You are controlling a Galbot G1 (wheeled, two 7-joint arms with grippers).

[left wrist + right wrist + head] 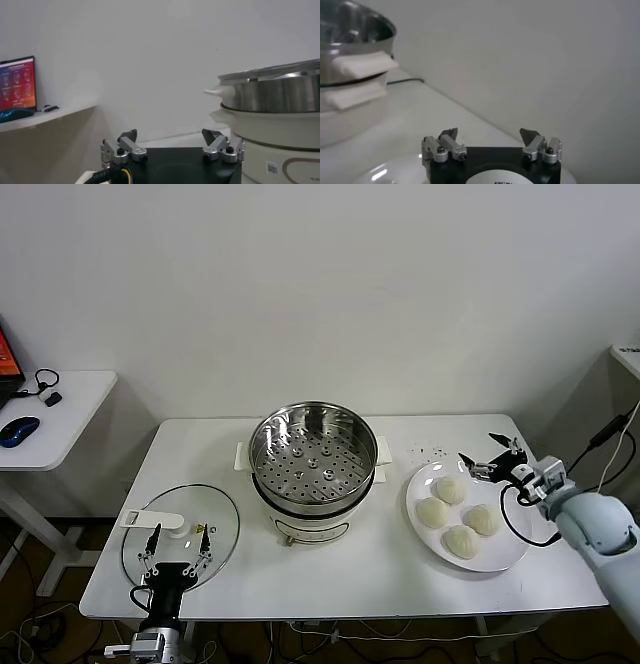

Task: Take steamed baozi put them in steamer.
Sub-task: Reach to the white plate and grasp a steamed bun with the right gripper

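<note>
While I watched the head view, my right gripper (pixel 493 457) hung at the right of the frame over the far rim of the white plate (pixel 505 560), jaws apart, beside the four steamed baozi (pixel 456 515) clustered on that plate. The steamer (pixel 313 466) stood at frame centre with its perforated tray bare. My left gripper (pixel 178 538) sat at the lower left over the glass lid (pixel 222 516), fingers spread wide and holding nothing.
</note>
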